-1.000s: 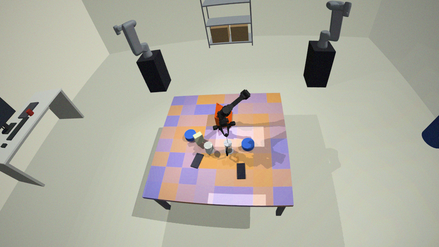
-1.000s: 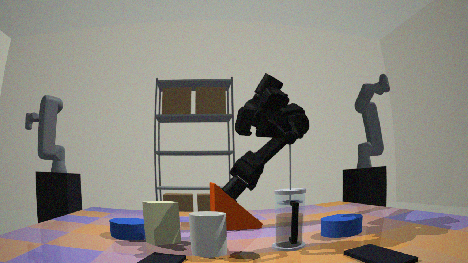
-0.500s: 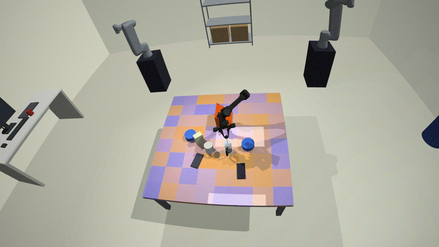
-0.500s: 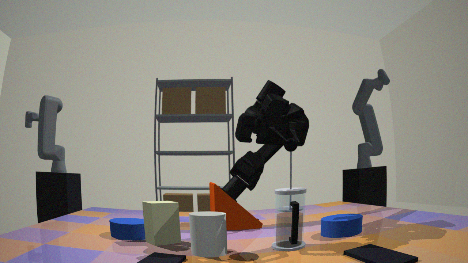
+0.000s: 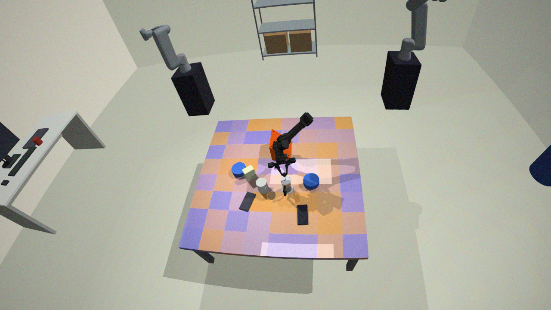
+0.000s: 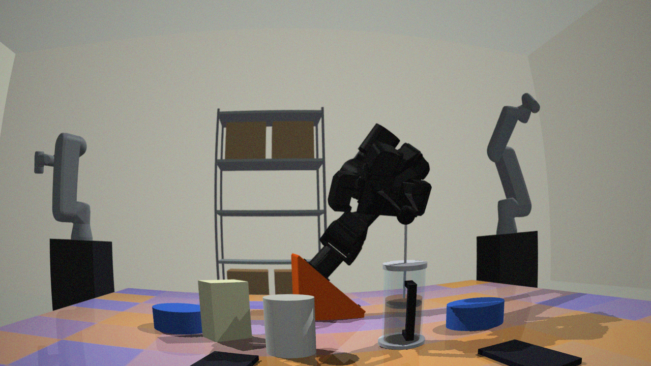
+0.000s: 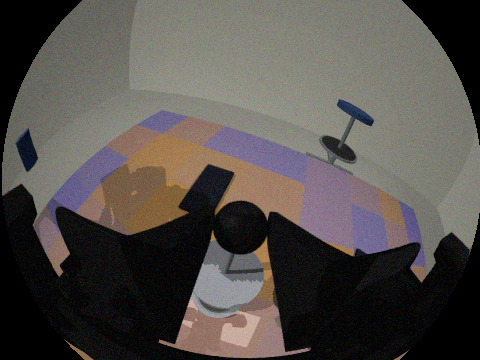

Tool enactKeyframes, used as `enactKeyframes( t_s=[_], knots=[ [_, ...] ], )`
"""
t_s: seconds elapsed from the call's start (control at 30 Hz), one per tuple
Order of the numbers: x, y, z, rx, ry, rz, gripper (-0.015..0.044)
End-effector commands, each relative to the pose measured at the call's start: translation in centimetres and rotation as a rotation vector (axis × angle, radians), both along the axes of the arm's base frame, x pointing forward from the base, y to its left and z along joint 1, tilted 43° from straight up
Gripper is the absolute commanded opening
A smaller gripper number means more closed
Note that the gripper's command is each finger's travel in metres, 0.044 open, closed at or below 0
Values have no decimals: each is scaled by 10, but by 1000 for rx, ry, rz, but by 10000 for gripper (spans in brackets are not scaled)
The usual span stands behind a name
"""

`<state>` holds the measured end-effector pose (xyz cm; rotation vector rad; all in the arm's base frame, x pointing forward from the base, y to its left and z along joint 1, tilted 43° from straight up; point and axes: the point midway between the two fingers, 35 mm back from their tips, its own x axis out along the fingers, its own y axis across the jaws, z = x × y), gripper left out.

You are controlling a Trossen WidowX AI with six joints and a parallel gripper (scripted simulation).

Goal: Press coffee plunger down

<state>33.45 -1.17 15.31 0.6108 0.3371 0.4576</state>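
The coffee press (image 5: 286,184) (image 6: 394,286) stands upright on the patterned table, a clear cylinder with a grey lid, a grey base ring and a black handle on its side. Its lid also shows in the wrist view (image 7: 227,287). The plunger's thin rod (image 6: 405,243) rises well above the lid; inside, the plunger disc is around the top of the dark coffee. My gripper (image 5: 284,174) (image 6: 405,214) (image 7: 241,216) is shut on the round black plunger knob, above the lid. The fingers touch the knob on both sides in the wrist view.
A grey cylinder (image 5: 262,185) (image 6: 289,326) and a pale green block (image 5: 249,173) (image 6: 225,310) stand left of the press. Blue discs (image 5: 311,181) (image 6: 176,318) lie on either side. Black flat slabs (image 5: 302,214) (image 5: 247,201) lie towards the table's front.
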Motion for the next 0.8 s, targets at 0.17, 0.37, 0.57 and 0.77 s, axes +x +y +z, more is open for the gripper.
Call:
enactKeyframes(
  t_s=[0.17,0.37,0.57,0.77],
  knots=[
    [-4,22,-27,26,53,28,123],
    [-1,29,-33,30,51,28,123],
    [5,34,-34,32,49,28,123],
    [8,33,-34,32,48,28,123]
  ],
)
